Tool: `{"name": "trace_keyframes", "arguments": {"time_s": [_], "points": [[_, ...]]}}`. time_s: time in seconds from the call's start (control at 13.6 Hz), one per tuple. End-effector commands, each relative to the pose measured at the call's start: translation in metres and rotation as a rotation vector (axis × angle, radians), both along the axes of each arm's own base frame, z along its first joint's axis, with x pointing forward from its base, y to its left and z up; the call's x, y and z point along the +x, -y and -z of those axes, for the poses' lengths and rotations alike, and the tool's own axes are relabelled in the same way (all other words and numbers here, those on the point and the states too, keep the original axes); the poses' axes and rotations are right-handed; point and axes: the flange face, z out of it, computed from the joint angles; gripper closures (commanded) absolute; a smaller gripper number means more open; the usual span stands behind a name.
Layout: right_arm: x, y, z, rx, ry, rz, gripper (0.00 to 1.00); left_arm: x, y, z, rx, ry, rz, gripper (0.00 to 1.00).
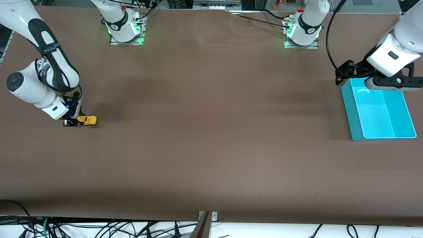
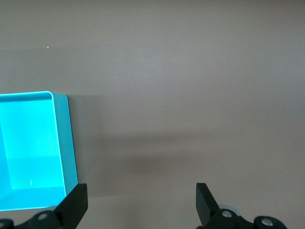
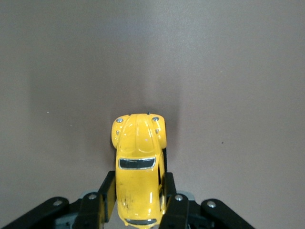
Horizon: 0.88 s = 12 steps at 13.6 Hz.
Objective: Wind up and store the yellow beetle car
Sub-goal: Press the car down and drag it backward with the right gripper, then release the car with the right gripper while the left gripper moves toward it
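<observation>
The brown table [image 1: 211,132] carries the yellow beetle car [image 1: 88,120] and a turquoise bin [image 1: 380,114].

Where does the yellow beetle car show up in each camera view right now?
Front view: yellow beetle car on the table at the right arm's end, in the right gripper.
Left wrist view: not in it.
Right wrist view: car between the shut jaws.
Shared landmark: the brown table.

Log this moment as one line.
right gripper: shut on toy car, at table level | left gripper: open, waiting beside blue bin | car not stored
</observation>
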Motion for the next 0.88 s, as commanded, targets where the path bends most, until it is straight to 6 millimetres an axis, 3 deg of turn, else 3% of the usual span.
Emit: {"name": "trace_keyframes", "arguments": {"time_s": [0.0, 0.29, 0.44, 0.66, 0.81], "points": [[0.007, -0.004, 0.026, 0.044, -0.087, -0.045, 0.00, 0.002, 0.003, -0.006, -0.020, -0.007, 0.010, 0.00], [0.064, -0.064, -0.048, 0.067, -0.122, -0.056, 0.00, 0.002, 0.003, -0.007, -0.020, -0.005, 0.010, 0.00], [0.080, -0.089, -0.089, 0.009, -0.144, -0.080, 0.00, 0.002, 0.003, -0.007, -0.020, -0.005, 0.012, 0.00], [0.080, -0.146, -0.171, -0.122, -0.095, -0.016, 0.00, 0.002, 0.003, -0.006, -0.020, -0.007, 0.012, 0.00], [0.075, -0.162, -0.209, -0.135, -0.050, 0.084, 0.00, 0.002, 0.007, -0.006, -0.019, -0.006, 0.024, 0.00]]}}
